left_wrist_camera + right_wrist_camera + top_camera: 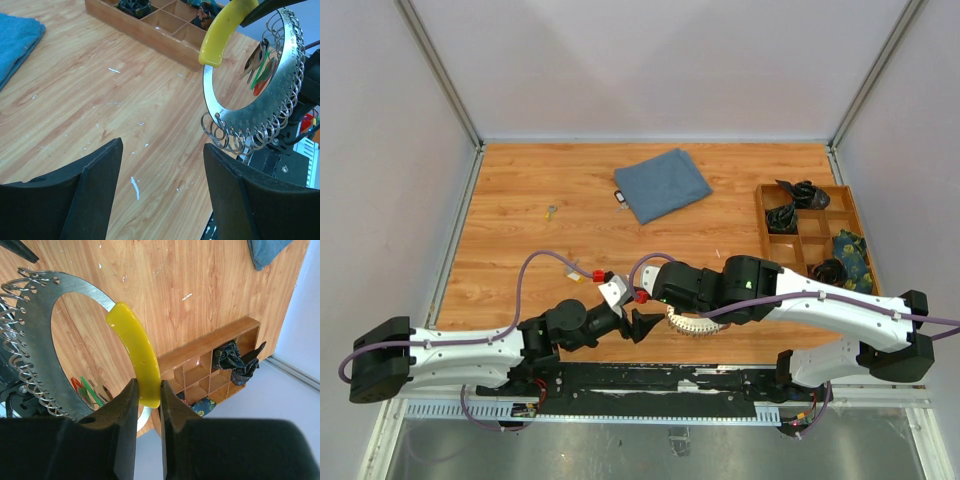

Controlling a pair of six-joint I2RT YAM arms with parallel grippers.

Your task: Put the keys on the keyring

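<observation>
From where I stand, the desk point(520, 200) has a top of warm orange-brown wood with long grain lines. Three plain walls close it in: one at the back point(660, 60), one at the left point(370, 150) and one at the right point(920, 150), all pale grey-lilac. In both far corners a slanted metal post point(438, 70) rises. A blue cloth point(662, 184) lies near the back, and a wooden tray point(761, 225) with compartments is at the right side. Small white flecks point(135, 187) mark the wood. Along the near edge runs a black rail point(650, 378), and below it is a grey floor point(620, 445). The light is soft and even.
</observation>
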